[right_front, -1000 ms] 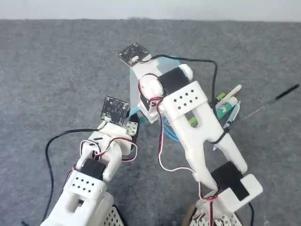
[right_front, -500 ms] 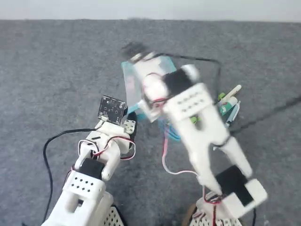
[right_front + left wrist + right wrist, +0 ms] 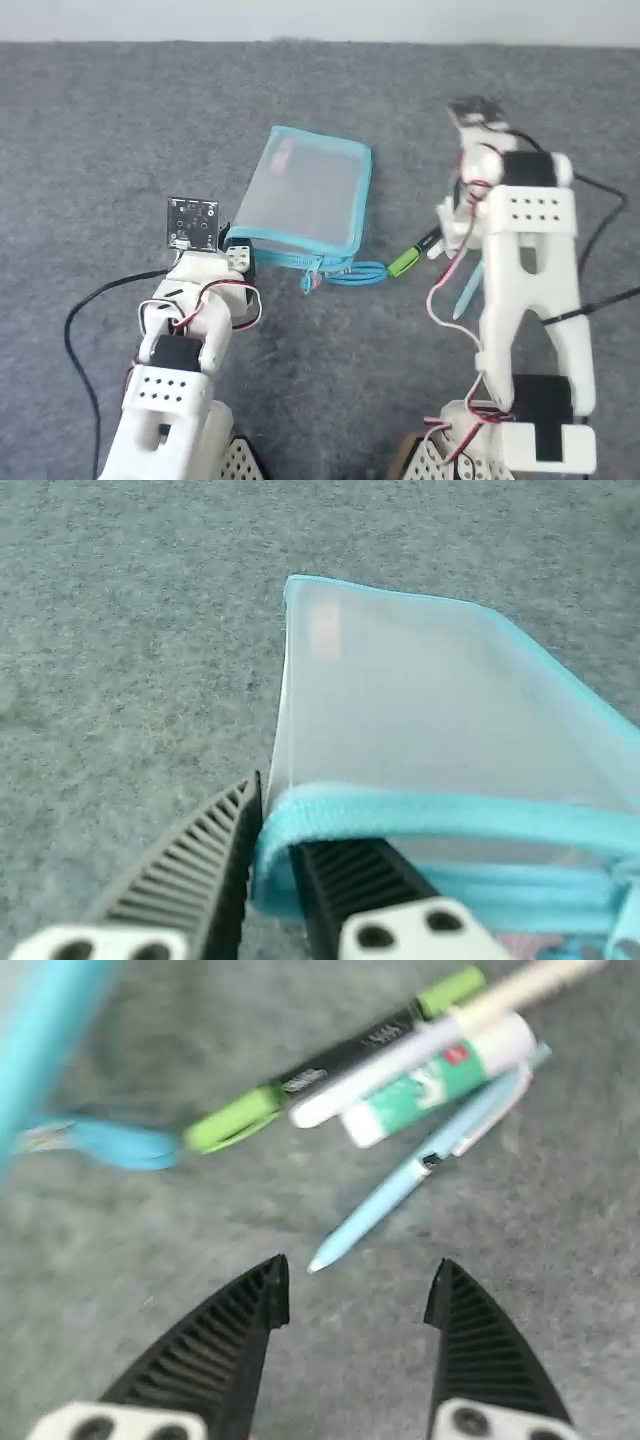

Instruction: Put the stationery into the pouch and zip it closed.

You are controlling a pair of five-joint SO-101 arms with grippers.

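Since the earlier frames, the right arm has swung away from above the pouch (image 3: 305, 195) to the right side of the grey mat (image 3: 100, 130), leaving the pouch fully uncovered; the left arm has shifted slightly leftward. At left, the left gripper (image 3: 272, 825) is closed on the pouch, pinching the turquoise binding at its near corner. The pouch is at centre, its held corner raised off the mat. Its blue zipper strap (image 3: 350, 272) trails from the near edge toward the right. Next comes the stationery (image 3: 400, 1070), loose on the mat: a green-capped marker (image 3: 330, 1060), a white pen (image 3: 450, 1030), a glue stick (image 3: 440, 1080) and a light blue pen (image 3: 400, 1185). The right gripper (image 3: 362, 1265) hovers just above this pile, jaws spread wide, holding nothing.
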